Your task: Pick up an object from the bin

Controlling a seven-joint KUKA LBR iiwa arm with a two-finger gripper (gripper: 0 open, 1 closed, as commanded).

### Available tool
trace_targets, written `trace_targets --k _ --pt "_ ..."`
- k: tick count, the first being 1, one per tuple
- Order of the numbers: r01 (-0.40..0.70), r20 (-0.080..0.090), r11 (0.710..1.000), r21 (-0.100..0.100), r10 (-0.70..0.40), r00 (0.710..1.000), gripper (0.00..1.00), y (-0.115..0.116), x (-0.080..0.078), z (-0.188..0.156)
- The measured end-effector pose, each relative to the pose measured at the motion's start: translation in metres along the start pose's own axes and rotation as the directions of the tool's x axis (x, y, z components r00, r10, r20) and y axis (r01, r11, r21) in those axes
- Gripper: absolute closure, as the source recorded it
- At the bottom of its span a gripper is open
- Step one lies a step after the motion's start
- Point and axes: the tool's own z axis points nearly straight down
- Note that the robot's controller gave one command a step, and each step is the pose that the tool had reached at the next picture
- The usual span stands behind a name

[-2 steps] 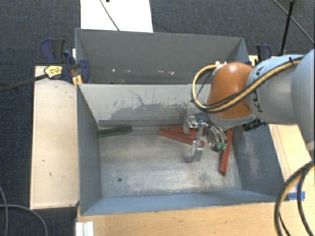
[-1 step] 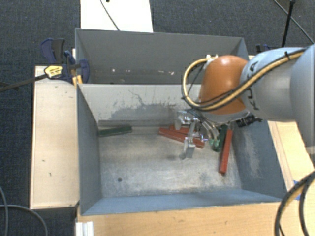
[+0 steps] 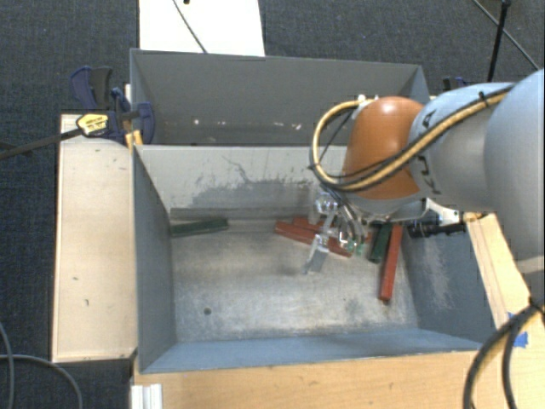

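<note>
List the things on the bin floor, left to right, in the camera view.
green bar → red block → red stick

A dark green flat bar [image 3: 200,226] is seen lying alone at the back left of the bin [image 3: 153,254]. Well apart, at the right, a long red stick [image 3: 388,271] is laid just beside a dark green piece [image 3: 376,244].
</note>
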Motion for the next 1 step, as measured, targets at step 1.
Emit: trace_targets --k 1 --pt "-0.072 -0.001 0.997 0.000 0.072 0.997 0.00 -0.0054 0.0037 0.0330"
